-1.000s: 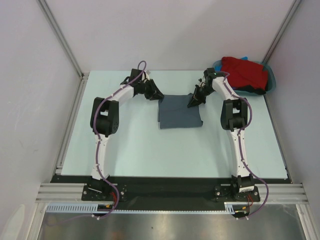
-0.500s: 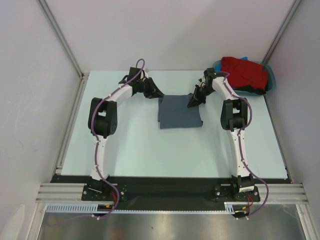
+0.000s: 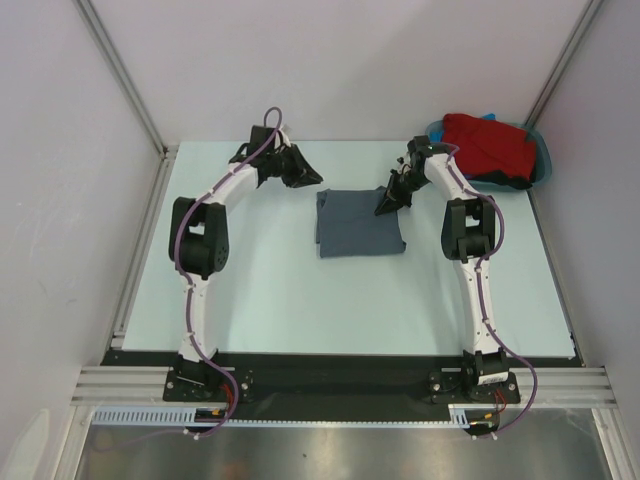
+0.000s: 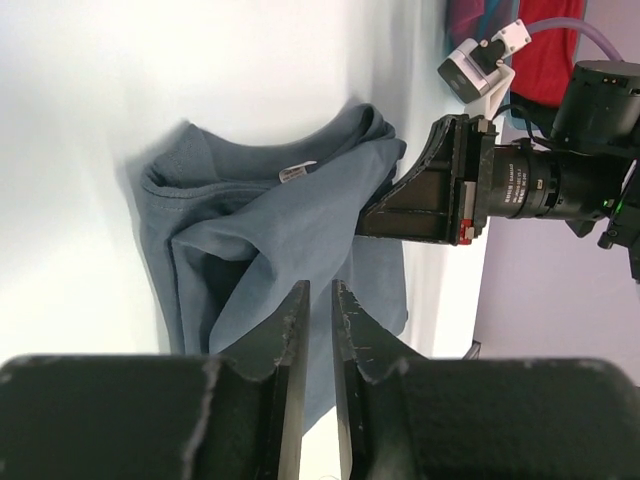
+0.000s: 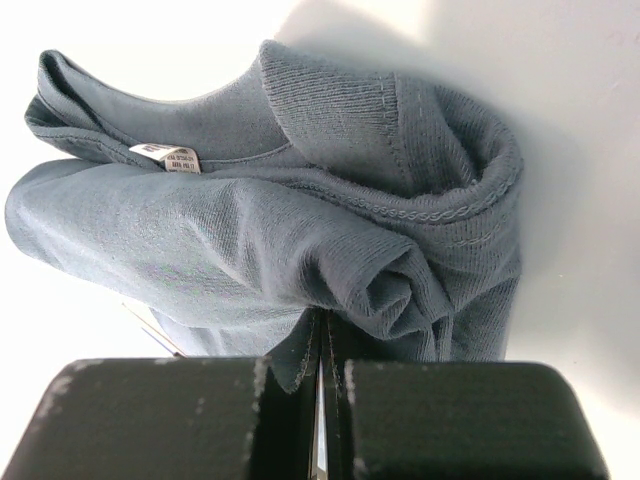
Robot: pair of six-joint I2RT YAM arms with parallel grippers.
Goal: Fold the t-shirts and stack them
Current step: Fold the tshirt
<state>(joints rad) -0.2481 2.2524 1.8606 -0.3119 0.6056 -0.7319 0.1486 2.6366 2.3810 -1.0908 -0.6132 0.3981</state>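
A dark slate-grey t-shirt (image 3: 360, 222) lies folded in a rough square at the table's middle, its collar and label toward the back. My right gripper (image 3: 381, 208) is shut on a bunched fold at the shirt's far right corner (image 5: 300, 220), with cloth pinched between the fingers (image 5: 322, 315). My left gripper (image 3: 318, 182) hovers just off the far left corner, clear of the cloth. Its jaws (image 4: 320, 285) stand a narrow gap apart with nothing between them. A bright red t-shirt (image 3: 488, 145) is heaped at the back right.
The red shirt sits in a teal plastic tub (image 3: 545, 160) at the back right corner, with bits of blue and black cloth under it. Metal frame rails (image 3: 140, 240) edge the table on the left and right. White walls close in on three sides.
My left gripper has drawn back and to the left, away from the grey shirt's far left corner, and its jaws have narrowed. The right gripper and the shirt have stayed put.
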